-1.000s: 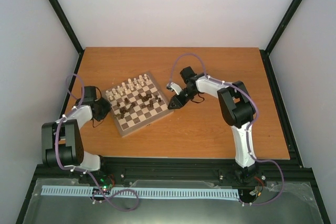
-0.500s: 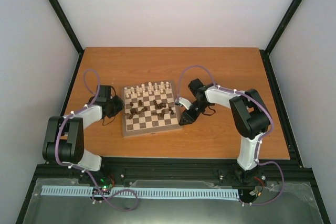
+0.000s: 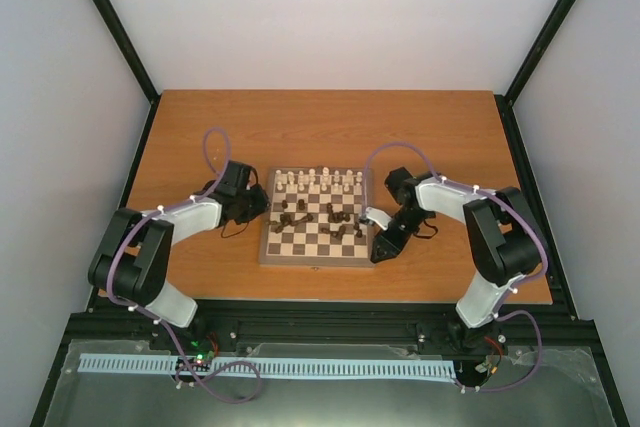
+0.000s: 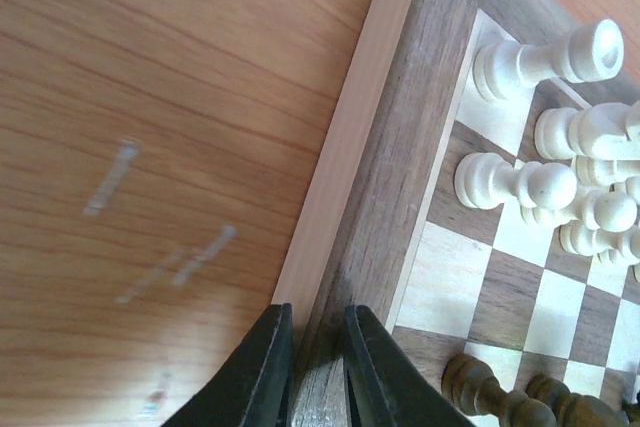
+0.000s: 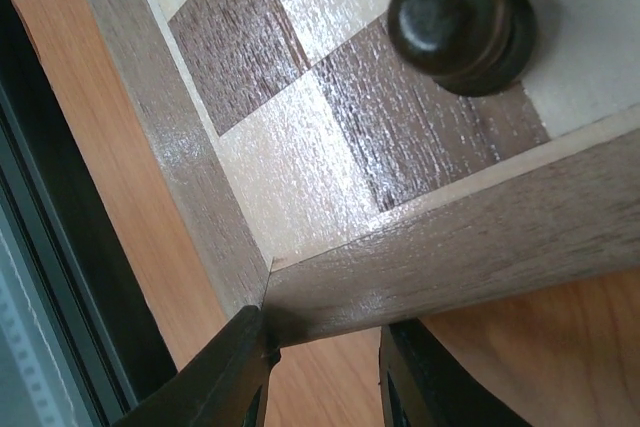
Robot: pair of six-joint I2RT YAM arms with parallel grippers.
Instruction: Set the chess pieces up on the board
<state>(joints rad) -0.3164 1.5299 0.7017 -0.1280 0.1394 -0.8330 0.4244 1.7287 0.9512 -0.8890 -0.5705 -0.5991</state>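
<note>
Pinching left border of flat square wooden checkered chessboard point(image 3: 315, 261) with left gripper point(image 3: 262, 205), black jaws nearly closed on the rim point(image 4: 315, 317). Clamping near right corner of same chessboard with right gripper point(image 3: 380, 252), rim between fingers point(image 5: 325, 347). Sitting mid orange-brown wooden table point(image 3: 450, 147), between both grippers. Carrying cream-white turned pieces point(image 3: 325, 182) along far rows, dark brown pieces point(image 3: 330, 215) scattered mid-board.
</note>
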